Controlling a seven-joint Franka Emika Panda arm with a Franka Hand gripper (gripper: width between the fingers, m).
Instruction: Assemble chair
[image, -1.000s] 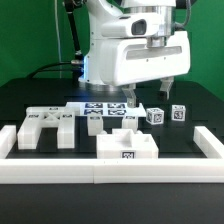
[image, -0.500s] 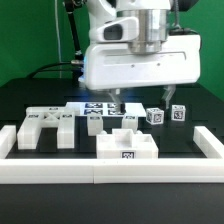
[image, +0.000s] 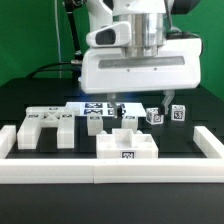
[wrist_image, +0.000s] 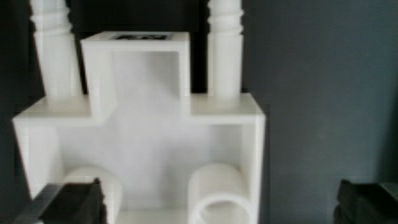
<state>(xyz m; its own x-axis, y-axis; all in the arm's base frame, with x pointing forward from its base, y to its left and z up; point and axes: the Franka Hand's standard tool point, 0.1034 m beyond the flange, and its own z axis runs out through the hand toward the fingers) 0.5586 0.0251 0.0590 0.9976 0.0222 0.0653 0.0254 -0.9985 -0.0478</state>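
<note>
Black counter (image: 30, 95) lay beneath your jaws, spread wide and empty over a slotted panel (wrist_image: 143, 140). You seemed at the reach step; next, descend squarely and close on it.

The white arm (image: 140, 62) hangs from above and points straight down. Its gripper (image: 144, 99) is wide open, with the two dark fingers (wrist_image: 68, 203) far apart.

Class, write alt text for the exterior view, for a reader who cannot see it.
A white robot gripper, jaws open, hangs above a row of white chair parts on a black table. A white border rail runs along the front.
</note>
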